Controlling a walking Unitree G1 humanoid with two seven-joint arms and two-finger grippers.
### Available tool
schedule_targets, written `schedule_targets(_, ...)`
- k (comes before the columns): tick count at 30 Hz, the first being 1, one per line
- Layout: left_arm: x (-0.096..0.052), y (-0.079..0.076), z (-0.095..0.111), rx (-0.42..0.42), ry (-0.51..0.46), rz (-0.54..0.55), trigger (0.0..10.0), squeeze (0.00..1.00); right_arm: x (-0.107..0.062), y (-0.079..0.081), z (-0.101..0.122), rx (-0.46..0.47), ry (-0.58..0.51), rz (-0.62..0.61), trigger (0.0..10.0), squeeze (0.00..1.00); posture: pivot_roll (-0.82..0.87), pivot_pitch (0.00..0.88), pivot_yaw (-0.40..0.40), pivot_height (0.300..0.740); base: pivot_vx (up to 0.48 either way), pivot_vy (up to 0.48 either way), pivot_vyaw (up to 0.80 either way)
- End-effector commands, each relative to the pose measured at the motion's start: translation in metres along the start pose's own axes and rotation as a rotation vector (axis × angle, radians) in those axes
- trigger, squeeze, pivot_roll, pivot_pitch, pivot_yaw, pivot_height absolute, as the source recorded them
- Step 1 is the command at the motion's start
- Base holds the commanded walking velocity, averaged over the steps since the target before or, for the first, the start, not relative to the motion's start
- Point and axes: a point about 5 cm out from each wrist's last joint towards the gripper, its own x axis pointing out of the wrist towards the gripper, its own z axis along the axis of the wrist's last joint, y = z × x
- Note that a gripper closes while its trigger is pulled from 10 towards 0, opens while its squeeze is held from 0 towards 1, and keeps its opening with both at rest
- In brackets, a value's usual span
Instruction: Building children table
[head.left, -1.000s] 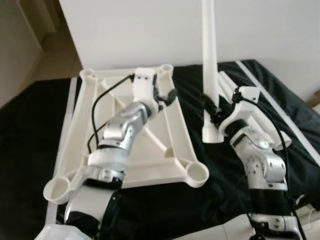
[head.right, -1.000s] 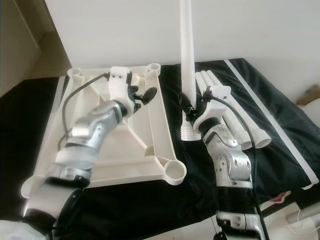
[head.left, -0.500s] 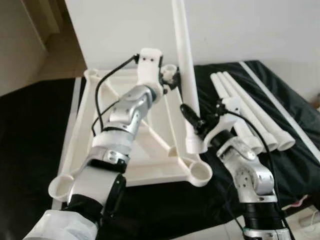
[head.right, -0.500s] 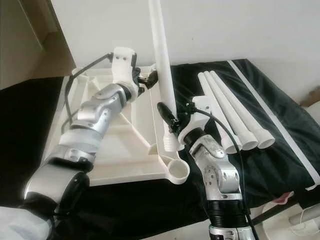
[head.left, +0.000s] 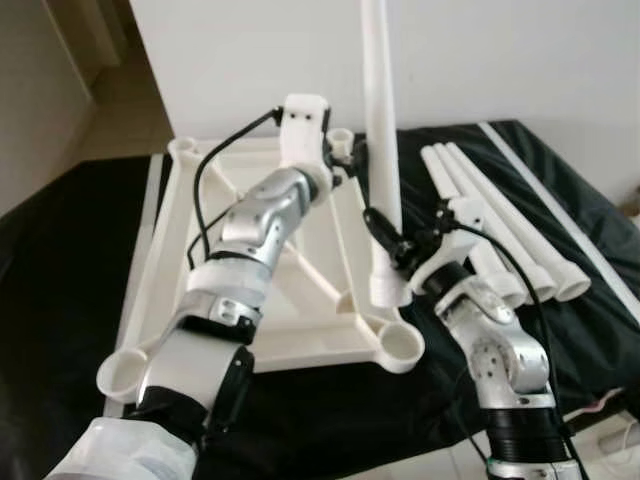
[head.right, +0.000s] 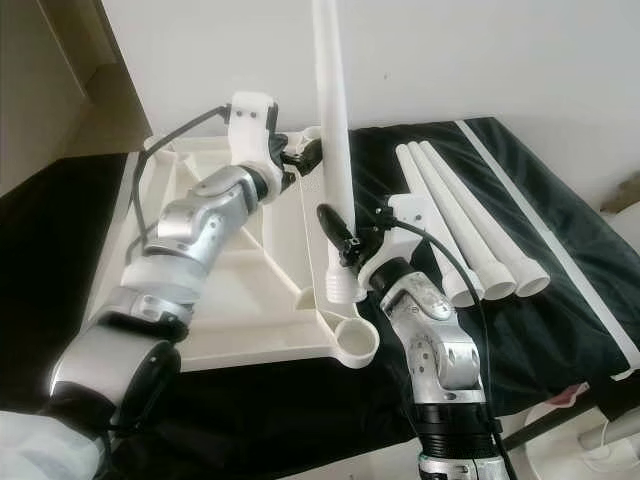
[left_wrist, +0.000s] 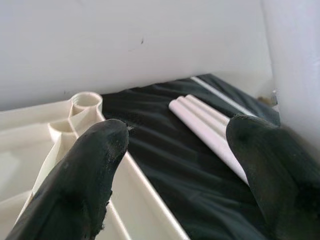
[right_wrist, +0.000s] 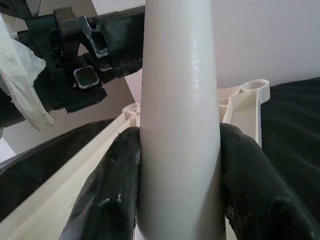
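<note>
A white table leg stands nearly upright, its wide threaded end low and just above the near right edge of the tabletop. The right hand is clamped on the leg near that lower end; in the right wrist view its two black fingers press against either side of the leg. The socket at the tabletop's near right corner sits just below and in front of the leg's end, not yet touching it.

The cream tabletop lies upside down on a black sheet, its ribs and four corner sockets facing up. The left hand reaches over the far right part of the tabletop, beside the upper stretch of the leg. Its fingers are spread apart and hold nothing; one finger is close to the leg, though contact cannot be confirmed.

Three more legs lie side by side on the black sheet to the right, wide ends toward the robot. A white wall rises behind the scene.
</note>
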Motion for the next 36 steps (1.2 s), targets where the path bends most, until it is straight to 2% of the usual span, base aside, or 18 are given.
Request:
schedule_targets(1,0.001,-0.043,0.014,0.028,-0.04,-0.411,10.0,0.0,0.009,0.019,-0.006,0.035,0.029,0.095,10.0,0.0,-0.04,0.0,0.013,0.74,0.0,0.0,0.0)
schedule_targets(16,-0.01,-0.071,0.034,0.001,-0.136,-0.511,10.0,0.0,0.015,0.016,-0.006,0.076,0.018,0.077,10.0,0.0,-0.04,0.0,0.008,0.74,0.0,0.0,0.0)
schedule_targets(27,-0.015,-0.076,0.04,-0.001,-0.15,-0.534,10.0,0.0,0.018,0.016,-0.006,0.095,0.001,0.074,10.0,0.0,-0.04,0.0,0.009,0.74,0.0,0.0,0.0)
schedule_targets(31,-0.013,-0.073,0.039,0.005,-0.155,-0.509,10.0,0.0,0.017,0.016,-0.004,0.092,-0.011,0.069,10.0,0.0,-0.04,0.0,0.008,0.74,0.0,0.0,0.0)
schedule_targets(32,-0.011,-0.068,0.04,0.013,-0.162,-0.467,10.0,0.0,0.017,0.015,-0.003,0.092,-0.024,0.059,10.0,0.0,-0.04,0.0,0.007,0.74,0.0,0.0,0.0)
schedule_targets(33,-0.006,-0.051,0.038,0.084,-0.174,-0.341,10.0,0.0,0.014,0.004,0.003,0.064,-0.087,-0.027,10.0,0.0,-0.04,0.0,0.009,0.74,0.0,0.0,0.0)
schedule_targets(35,-0.006,-0.051,0.038,0.084,-0.174,-0.341,10.0,0.0,0.014,0.004,0.003,0.064,-0.087,-0.027,10.0,0.0,-0.04,0.0,0.009,0.74,0.0,0.0,0.0)
schedule_targets(36,-0.005,-0.041,0.037,0.097,-0.176,-0.287,10.0,0.0,0.011,-0.005,0.007,0.052,-0.116,-0.087,10.0,0.0,-0.04,0.0,0.01,0.74,0.0,0.0,0.0)
